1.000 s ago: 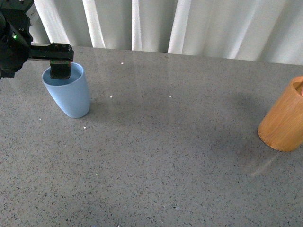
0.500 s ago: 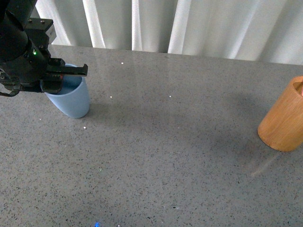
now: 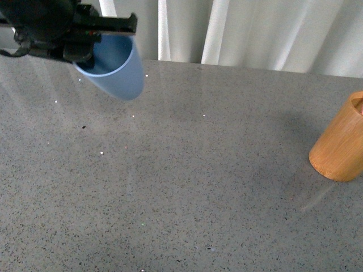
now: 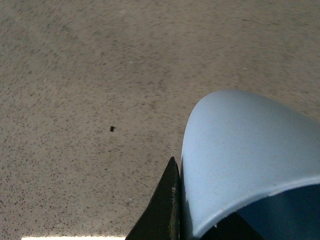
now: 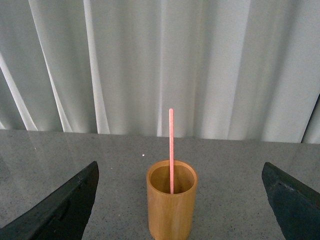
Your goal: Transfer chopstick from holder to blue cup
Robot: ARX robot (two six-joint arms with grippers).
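Observation:
My left gripper (image 3: 85, 42) is shut on the rim of the light blue cup (image 3: 116, 71) and holds it tilted in the air above the far left of the table. The cup also shows at the lower right of the left wrist view (image 4: 245, 155), with one black fingertip (image 4: 167, 200) against its outer wall. The orange-brown holder (image 3: 340, 141) stands at the right edge of the front view. In the right wrist view the holder (image 5: 171, 210) stands upright with one pinkish-orange chopstick (image 5: 171, 150) in it. My right gripper (image 5: 180, 200) is open wide, in front of the holder and apart from it.
The grey speckled table (image 3: 198, 187) runs back to white curtains (image 3: 255, 31). A small dark speck (image 4: 112, 129) lies on the table below the cup.
My left gripper has lifted the blue cup off the table, up and to the right, and tilted it. The holder has not moved.

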